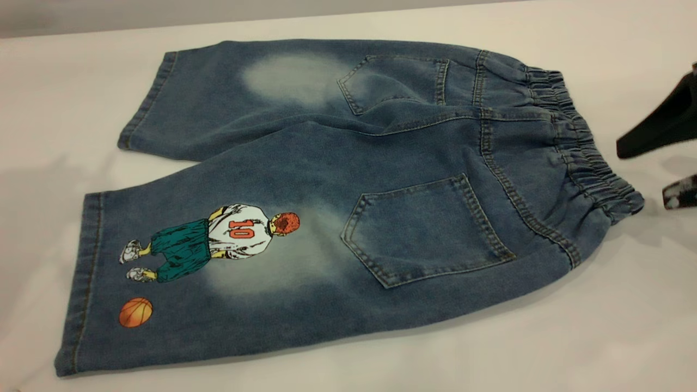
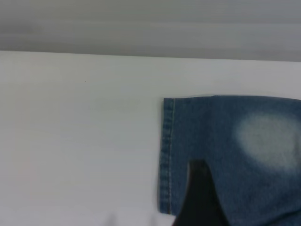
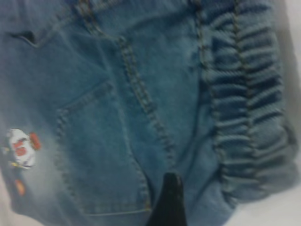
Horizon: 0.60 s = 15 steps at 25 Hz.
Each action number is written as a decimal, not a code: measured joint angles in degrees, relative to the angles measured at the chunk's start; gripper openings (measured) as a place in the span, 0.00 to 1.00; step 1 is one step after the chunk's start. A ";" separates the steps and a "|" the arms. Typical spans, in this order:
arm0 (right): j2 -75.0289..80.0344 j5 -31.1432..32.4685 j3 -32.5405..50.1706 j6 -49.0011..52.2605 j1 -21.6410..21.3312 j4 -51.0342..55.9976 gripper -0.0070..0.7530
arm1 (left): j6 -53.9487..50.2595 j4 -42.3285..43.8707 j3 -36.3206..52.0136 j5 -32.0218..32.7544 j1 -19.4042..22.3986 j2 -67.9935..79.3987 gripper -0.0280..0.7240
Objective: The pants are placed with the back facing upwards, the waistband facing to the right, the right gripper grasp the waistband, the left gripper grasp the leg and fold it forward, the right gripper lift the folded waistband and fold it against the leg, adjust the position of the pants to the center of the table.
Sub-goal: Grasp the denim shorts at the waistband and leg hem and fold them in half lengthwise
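The pants (image 1: 348, 201) are lying flat on the table (image 1: 599, 337), waistband (image 1: 588, 158) just beside the right gripper (image 1: 661, 163), which is standing open, gripping nothing; left gripper (image 2: 200, 197) aperture indeterminable.

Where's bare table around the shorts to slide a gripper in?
Bare table lies past the leg hems and along the near edge below the printed leg. There's a narrow wedge between the two hems. It's crowded by the waistband, where the right gripper hangs.
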 joint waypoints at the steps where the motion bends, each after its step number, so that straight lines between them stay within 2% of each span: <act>1: 0.00 -0.69 0.52 -0.56 0.00 0.30 0.78 | 0.00 0.00 0.00 0.00 0.00 0.00 0.65; 15: 0.07 -1.32 1.47 -5.95 0.05 4.07 0.78 | -0.13 0.00 0.00 0.06 0.00 0.00 0.65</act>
